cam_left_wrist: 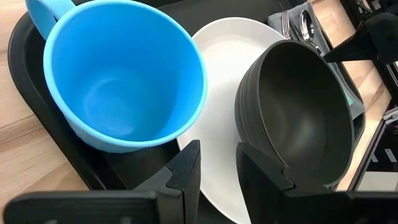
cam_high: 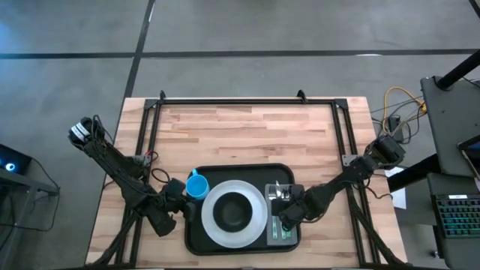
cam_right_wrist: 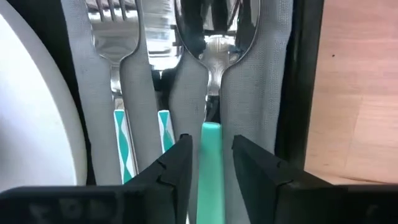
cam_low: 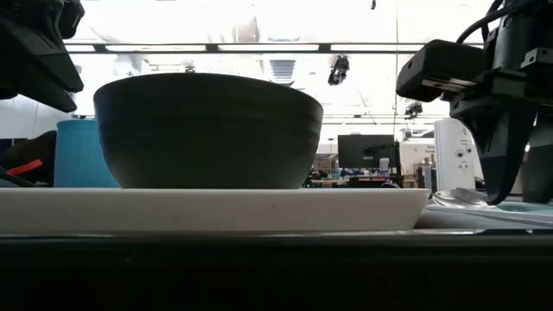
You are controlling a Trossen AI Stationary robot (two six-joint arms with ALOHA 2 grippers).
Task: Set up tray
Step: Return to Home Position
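Observation:
The black tray (cam_high: 196,238) holds a white plate (cam_high: 212,225) with a dark bowl (cam_high: 235,212) standing on it. A blue cup (cam_high: 196,185) stands upright in the tray's far left corner. A grey napkin (cam_high: 285,234) lies along the tray's right side and carries a fork (cam_right_wrist: 115,37) and a spoon (cam_right_wrist: 214,37). My right gripper (cam_right_wrist: 211,140) points down over the napkin, open, with a finger on each side of the spoon's teal handle (cam_right_wrist: 211,162) and a small gap at both. My left gripper (cam_left_wrist: 217,155) hovers just left of the cup, narrowly open and holding nothing.
The tray sits at the near edge of the wooden table (cam_high: 247,127), whose far half is bare wood. A black frame (cam_high: 247,100) runs along the far and side edges. Cables and a keyboard (cam_high: 457,217) lie off the table's right.

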